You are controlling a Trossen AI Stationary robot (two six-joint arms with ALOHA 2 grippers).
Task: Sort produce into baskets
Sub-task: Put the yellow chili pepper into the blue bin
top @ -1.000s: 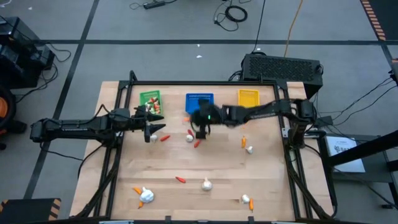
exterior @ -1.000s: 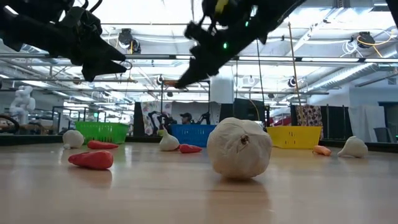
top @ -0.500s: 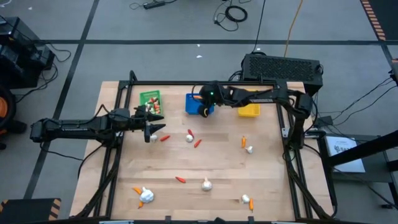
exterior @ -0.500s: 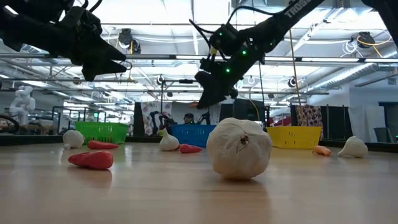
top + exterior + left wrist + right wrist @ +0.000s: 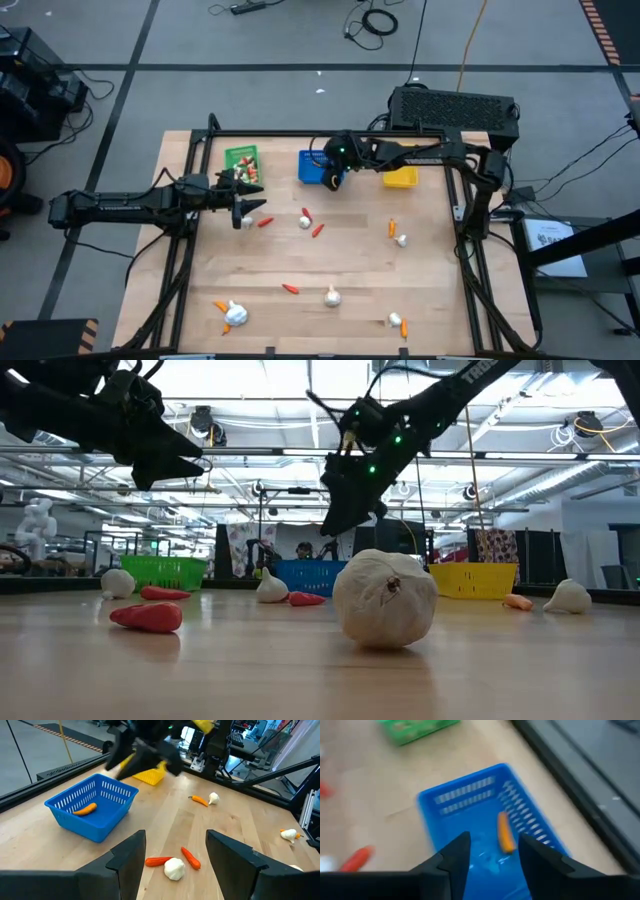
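The right gripper (image 5: 331, 180) hung above the blue basket (image 5: 316, 166), its two dark fingers (image 5: 451, 857) spread apart with nothing between them. Directly beyond those fingers, on the basket's floor, lay a single orange carrot piece (image 5: 505, 838), apart from the walls. The same piece showed from the left wrist view (image 5: 84, 809), lying near one side of the blue basket (image 5: 92, 811), with the right arm blurred just above it. To one side of the right gripper stood the yellow basket (image 5: 400, 166), partly covered by the right arm, and to the other side, farther off, the green basket (image 5: 241, 160). The left gripper (image 5: 243, 207) hovered just beside the green basket, on the side toward the middle of the table (image 5: 350, 255), and its fingers (image 5: 128, 860) stood partly open and empty. Just ahead of them lay a white garlic bulb (image 5: 174, 868) with two red peppers (image 5: 190, 858) touching or nearly touching it. Farther from both grippers, other produce lay scattered on the wood: an orange carrot and a garlic bulb (image 5: 401, 239) close together below the yellow basket, a red pepper (image 5: 289, 288) and a large garlic bulb (image 5: 332, 296) near the table's middle front, and more bulbs (image 5: 235, 314) at the front corners. In the low view the large bulb (image 5: 384, 598) filled the foreground, with the right arm raised above the blue basket behind it.
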